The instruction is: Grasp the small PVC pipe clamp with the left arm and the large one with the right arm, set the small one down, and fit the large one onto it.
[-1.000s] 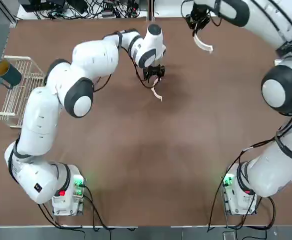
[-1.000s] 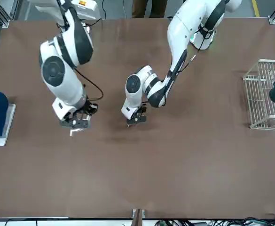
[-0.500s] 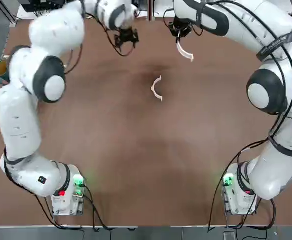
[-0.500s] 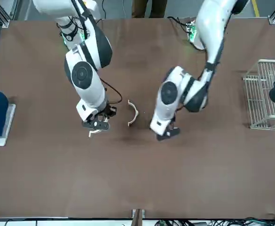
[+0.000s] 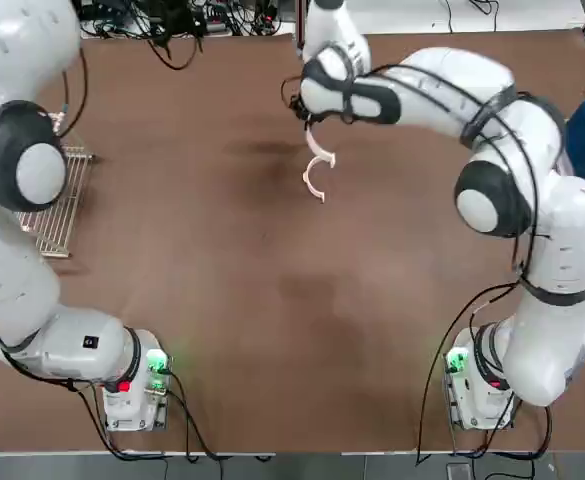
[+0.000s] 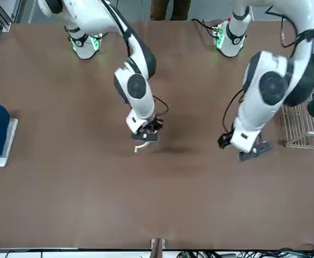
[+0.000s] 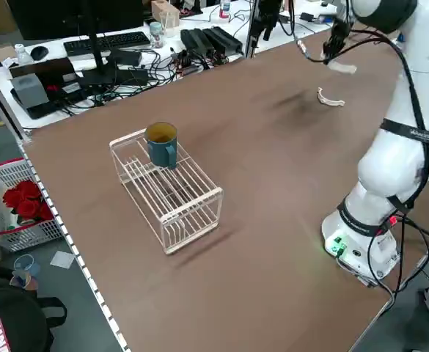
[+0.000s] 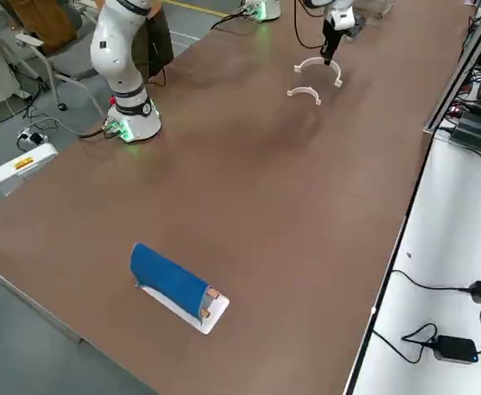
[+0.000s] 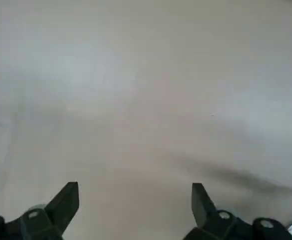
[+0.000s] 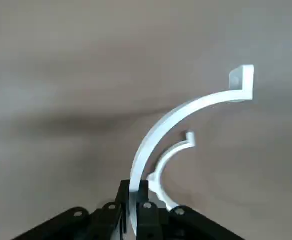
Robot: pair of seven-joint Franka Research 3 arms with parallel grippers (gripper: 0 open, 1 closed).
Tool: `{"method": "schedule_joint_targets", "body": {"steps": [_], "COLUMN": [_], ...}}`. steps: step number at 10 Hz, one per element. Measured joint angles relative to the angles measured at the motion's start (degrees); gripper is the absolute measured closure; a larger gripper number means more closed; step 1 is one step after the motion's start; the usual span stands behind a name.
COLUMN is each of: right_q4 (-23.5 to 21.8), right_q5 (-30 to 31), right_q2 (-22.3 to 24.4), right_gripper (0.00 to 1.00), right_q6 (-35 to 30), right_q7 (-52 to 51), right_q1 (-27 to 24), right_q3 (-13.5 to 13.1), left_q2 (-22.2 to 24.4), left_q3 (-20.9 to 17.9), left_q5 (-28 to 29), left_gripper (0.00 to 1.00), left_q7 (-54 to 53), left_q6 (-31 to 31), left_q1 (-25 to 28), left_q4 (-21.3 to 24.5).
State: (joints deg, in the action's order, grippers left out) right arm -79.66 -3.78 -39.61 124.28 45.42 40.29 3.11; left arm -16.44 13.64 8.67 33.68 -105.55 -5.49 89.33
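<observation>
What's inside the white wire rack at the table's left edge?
In the left side view, nothing can be seen between the bars of the white wire rack; the teal mug sits on top, hiding the part directly beneath it.

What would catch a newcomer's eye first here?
Two white robot arms dominate: the right gripper holds the large clamp just above the small one on the table, while the open left gripper hangs off on its own side. The blue thing stands out near the table's right edge.
</observation>
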Motion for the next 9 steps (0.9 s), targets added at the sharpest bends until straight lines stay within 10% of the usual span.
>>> {"method": "schedule_joint_targets", "body": {"steps": [5,9], "right_q4": [1.4,1.42], "right_q5": [0.24,0.57], "right_q2": [-7.38,-7.96], "right_gripper": [0.91,0.91], "right_q6": [5.52,5.08], "right_q7": [3.3,3.43], "right_q1": [3.48,4.8], "right_q3": [-0.02,-0.02], "left_q2": [14.32,13.13], "left_q3": [-1.64,-3.86], "left_q5": [-8.73,-8.68], "left_gripper": [0.0,0.0], "left_q7": [-17.73,-20.9], "left_q6": [13.93,14.85], "left_q1": [7.35,4.26], "left_q4": [-0.38,-3.2]}}
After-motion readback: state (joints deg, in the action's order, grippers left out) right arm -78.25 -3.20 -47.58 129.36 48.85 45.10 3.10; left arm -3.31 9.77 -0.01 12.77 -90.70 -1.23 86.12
